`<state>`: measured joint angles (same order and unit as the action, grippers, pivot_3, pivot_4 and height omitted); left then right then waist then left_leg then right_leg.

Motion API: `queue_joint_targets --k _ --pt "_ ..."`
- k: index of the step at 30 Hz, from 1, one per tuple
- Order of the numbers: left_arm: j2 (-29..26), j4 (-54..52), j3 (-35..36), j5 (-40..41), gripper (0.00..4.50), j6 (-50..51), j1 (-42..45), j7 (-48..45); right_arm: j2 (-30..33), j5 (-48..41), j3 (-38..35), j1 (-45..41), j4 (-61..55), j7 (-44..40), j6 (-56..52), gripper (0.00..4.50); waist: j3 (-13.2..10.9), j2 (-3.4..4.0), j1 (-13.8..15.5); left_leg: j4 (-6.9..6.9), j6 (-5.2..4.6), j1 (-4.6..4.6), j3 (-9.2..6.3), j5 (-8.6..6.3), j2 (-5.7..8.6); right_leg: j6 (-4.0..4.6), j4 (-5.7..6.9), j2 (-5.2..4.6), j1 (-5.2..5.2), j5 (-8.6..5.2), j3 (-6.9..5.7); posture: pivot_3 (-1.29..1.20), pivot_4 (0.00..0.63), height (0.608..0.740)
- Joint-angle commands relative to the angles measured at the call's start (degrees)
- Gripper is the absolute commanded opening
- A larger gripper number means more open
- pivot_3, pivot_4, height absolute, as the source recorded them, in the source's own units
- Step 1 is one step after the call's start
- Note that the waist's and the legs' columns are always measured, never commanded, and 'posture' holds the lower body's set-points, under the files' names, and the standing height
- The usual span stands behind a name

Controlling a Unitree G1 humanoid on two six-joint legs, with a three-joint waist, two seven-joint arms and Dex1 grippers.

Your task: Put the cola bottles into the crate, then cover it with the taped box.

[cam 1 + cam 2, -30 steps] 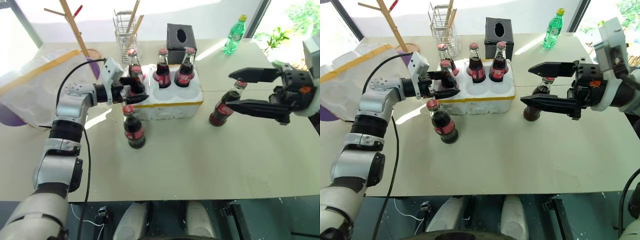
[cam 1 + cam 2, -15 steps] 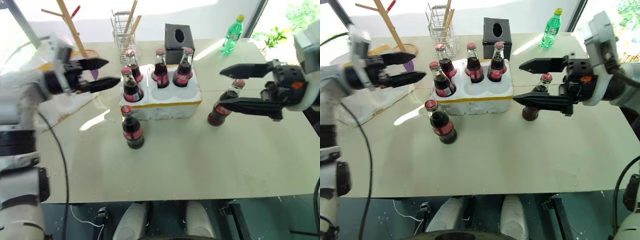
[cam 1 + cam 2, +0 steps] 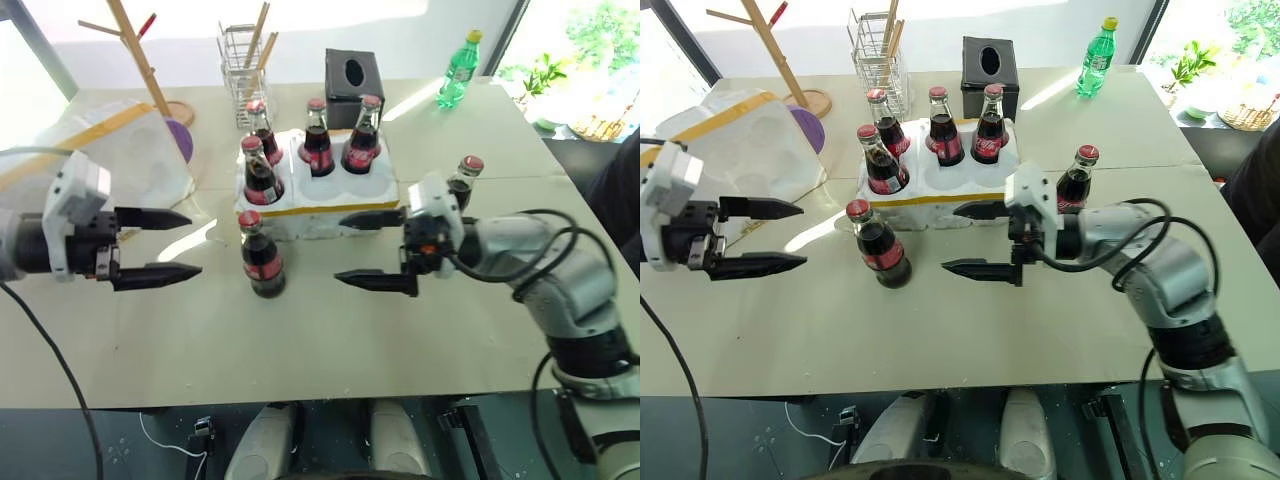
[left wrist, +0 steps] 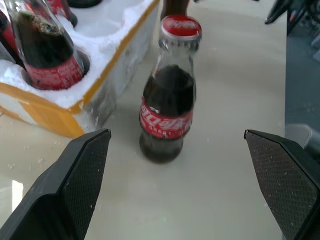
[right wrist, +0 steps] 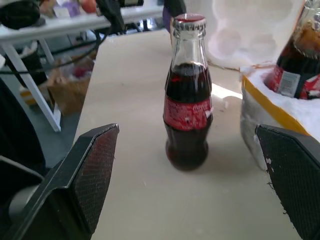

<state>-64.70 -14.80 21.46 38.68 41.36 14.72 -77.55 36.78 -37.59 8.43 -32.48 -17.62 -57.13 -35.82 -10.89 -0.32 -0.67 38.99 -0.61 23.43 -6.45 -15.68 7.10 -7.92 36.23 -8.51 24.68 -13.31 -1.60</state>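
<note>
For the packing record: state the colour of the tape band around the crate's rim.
Yellow. The band on the crate shows best in the left wrist view.

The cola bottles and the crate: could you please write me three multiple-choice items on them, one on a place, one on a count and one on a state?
1. Where does the cola bottle nearest the left gripper stand?
A. in the crate
B. on the table in front of the crate
C. beside the tissue box

2. How many cola bottles sit in the crate?
A. four
B. two
C. six

3. What state is the right gripper in?
A. shut on a bottle
B. open and empty
C. shut and empty

Key: 1 B, it stands on the table just before the crate's yellow band; 2 A, three bottles fill the back row and one the front row; 3 B, its fingers are spread with nothing between them.
</note>
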Motion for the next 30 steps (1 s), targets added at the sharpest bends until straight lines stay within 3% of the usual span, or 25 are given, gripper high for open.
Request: queue_joint_targets --k 1,7,21,30 --pt "-1.6 -0.8 2.4 -0.4 4.47 -2.6 -0.7 -0.5 -5.5 3.5 3.0 -2.6 5.4 0.5 2.9 4.50 0.0 -0.02 -0.1 0.00 0.00 -0.02 -0.02 0.00 0.00 0.00 0.00 0.01 -0.02 0.00 -0.01 0.00 0.150 0.740" --pt "-2.3 -0.7 2.5 0.1 4.47 -3.2 -1.5 -0.5 -13.4 11.2 7.3 -5.3 16.4 1.2 8.4 4.50 0.0 -0.01 -0.1 -0.05 0.00 -0.05 -0.03 0.00 0.01 0.01 0.00 0.05 -0.01 0.00 0.00 0.00 0.150 0.740" --pt "-1.8 0.6 0.1 -0.5 4.47 -5.3 -0.4 0.5 -22.5 14.2 9.5 -7.5 20.1 -0.7 8.7 4.50 0.0 0.00 -0.3 -0.10 0.04 -0.05 -0.05 0.01 -0.01 0.01 0.02 0.13 0.05 0.00 0.04 0.00 0.150 0.740" --pt "-1.1 0.4 -0.6 0.0 4.47 -5.0 0.1 1.3 -29.5 19.5 10.3 -10.9 30.4 2.0 12.2 4.50 0.0 0.00 -0.5 -0.18 0.10 -0.06 -0.05 0.04 -0.08 0.07 0.04 0.29 0.24 0.03 0.19 0.00 0.150 0.740"
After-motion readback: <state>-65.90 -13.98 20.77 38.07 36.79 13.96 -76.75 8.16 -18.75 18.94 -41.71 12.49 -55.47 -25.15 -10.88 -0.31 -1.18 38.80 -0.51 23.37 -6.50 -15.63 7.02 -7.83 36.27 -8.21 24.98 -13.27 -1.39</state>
